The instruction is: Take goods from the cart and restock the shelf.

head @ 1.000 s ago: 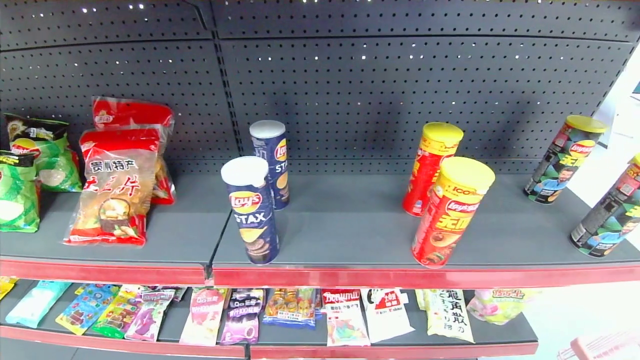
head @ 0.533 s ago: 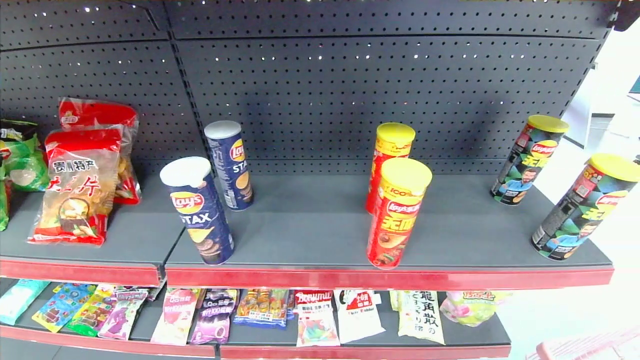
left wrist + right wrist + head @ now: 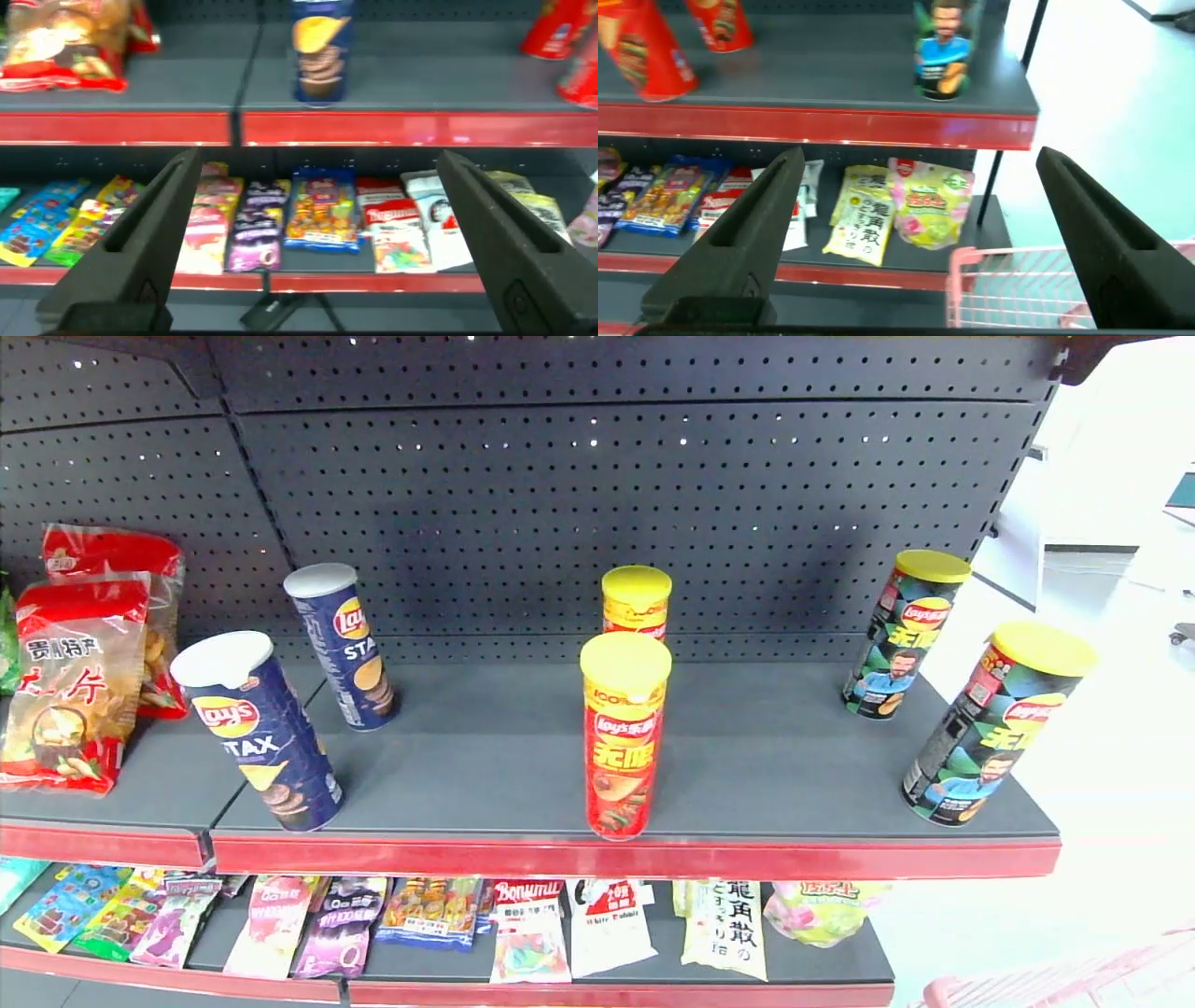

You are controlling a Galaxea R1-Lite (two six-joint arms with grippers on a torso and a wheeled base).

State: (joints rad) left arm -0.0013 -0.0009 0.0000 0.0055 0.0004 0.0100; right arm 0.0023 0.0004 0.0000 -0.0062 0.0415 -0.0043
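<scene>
The left end effector [image 3: 320,157] has its two dark fingers spread wide with nothing between them. It hangs in front of the lower shelf [image 3: 280,275], level with a row of small packets [image 3: 322,210]. A blue can [image 3: 320,47] stands on the upper shelf [image 3: 420,89], above and beyond it and well apart. The right end effector [image 3: 920,154] is spread and empty too, near the shelf's open end. A dark can [image 3: 945,47] stands on the shelf above it, and the pink wire cart [image 3: 1036,280] is close below. From the head view, the upper shelf is dark grey with a red front lip and holds six tall cans in three pairs. At the front are the blue can, which has a white lid, a round red and yellow logo and a picture of crisps, and a second blue can [image 3: 341,649] behind it. A red can [image 3: 624,737] with a yellow lid and yellow lettering stands at the middle front, with another red can [image 3: 635,602] directly behind. The dark can has a yellow lid and a picture of a bearded man, and its twin [image 3: 901,635] stands farther back. Red-topped snack bags [image 3: 65,691] lean at the far left, against a black pegboard [image 3: 607,504].
</scene>
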